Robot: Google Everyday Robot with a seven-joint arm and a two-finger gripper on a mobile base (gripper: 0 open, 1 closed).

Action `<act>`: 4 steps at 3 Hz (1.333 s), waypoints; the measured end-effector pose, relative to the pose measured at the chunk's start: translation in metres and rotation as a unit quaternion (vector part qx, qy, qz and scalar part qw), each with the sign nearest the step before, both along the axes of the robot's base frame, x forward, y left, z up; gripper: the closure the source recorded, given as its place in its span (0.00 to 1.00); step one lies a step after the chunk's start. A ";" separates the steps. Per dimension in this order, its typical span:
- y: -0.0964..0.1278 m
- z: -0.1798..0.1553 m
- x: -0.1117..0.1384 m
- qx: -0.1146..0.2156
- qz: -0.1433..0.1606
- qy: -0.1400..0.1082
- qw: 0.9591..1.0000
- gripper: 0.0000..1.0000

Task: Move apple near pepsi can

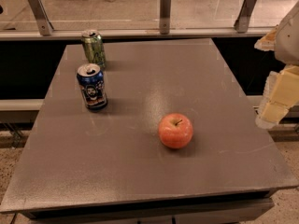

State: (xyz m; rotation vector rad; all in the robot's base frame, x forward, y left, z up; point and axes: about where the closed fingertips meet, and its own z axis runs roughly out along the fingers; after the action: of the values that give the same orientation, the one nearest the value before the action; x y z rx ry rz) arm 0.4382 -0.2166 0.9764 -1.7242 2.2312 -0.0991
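Observation:
The red-orange apple [175, 130] with a short dark stem sits on the grey table [140, 171], right of centre. The dark blue pepsi can [92, 87] with a silver top stands upright at the left side of the table, well apart from the apple. My gripper [276, 101] shows as pale blocky parts at the right edge of the view, beyond the table's right edge and to the right of the apple, touching nothing.
A green can [94, 48] stands upright just behind the pepsi can near the table's far left. A glass railing with metal posts [165, 12] runs behind the table. The floor drops away on both sides.

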 end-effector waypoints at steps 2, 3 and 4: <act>0.036 -0.016 0.003 0.020 0.041 0.010 0.999 0.00; 0.070 -0.040 0.001 0.039 0.078 0.027 0.996 0.00; 0.099 -0.065 -0.003 0.062 0.111 0.036 0.991 0.00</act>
State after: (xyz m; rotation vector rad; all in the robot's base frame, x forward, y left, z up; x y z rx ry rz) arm 0.4352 -0.1176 0.9117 -1.9197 2.0290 0.1515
